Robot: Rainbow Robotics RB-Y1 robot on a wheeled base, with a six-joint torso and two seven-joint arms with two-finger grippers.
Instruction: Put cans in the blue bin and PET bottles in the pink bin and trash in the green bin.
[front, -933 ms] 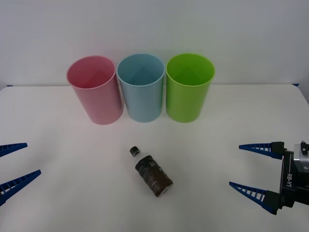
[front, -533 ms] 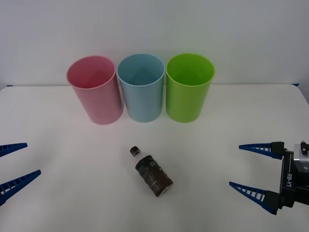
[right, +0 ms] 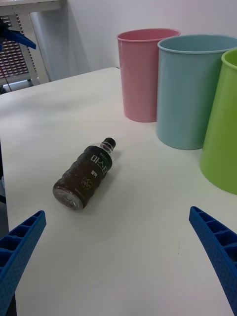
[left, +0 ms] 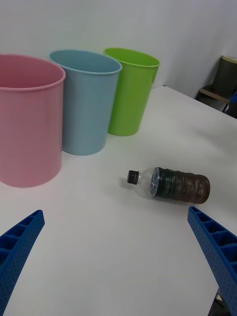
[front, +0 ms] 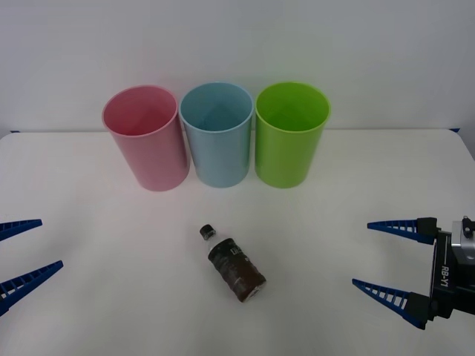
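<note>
A small PET bottle [front: 233,265] with a dark cap and brown label lies on its side in the middle of the white table [front: 111,311], cap pointing toward the bins; it also lies in the right wrist view [right: 86,175] and left wrist view [left: 172,183]. Behind it stand the pink bin [front: 145,138], the blue bin [front: 217,133] and the green bin [front: 291,133] in a row. My left gripper [front: 31,249] hovers open at the left edge. My right gripper [front: 361,253] hovers open to the bottle's right. Neither touches anything.
The three bins stand close together near the table's far edge, against a white wall. Bare tabletop lies all around the bottle and between both grippers.
</note>
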